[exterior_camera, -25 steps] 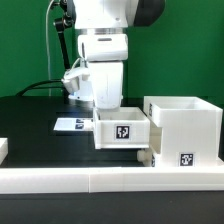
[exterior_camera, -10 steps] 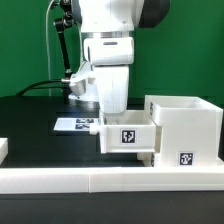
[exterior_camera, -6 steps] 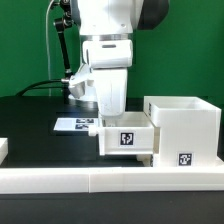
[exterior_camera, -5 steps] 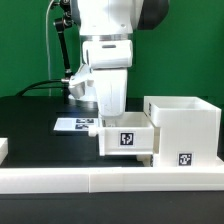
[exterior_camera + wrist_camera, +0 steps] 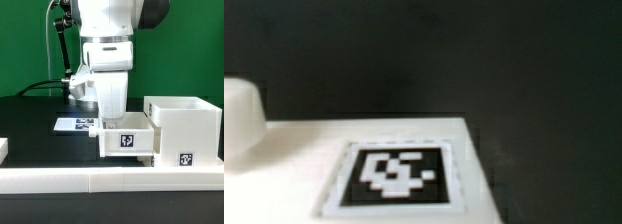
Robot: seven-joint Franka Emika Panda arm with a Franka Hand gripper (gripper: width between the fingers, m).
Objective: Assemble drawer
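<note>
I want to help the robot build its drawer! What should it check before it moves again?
1. End effector reaches the small tray: ok, its tip is at the tray.
2. Grip firm: cannot tell, the fingertips are hidden.
3. Tray beside the big shell: ok, close on the exterior view's left.
4. Tray level: ok, looks upright.
5. Tag readable in the wrist view: ok, though blurry.
6. Tray lined up with a shell slot: cannot tell.
</note>
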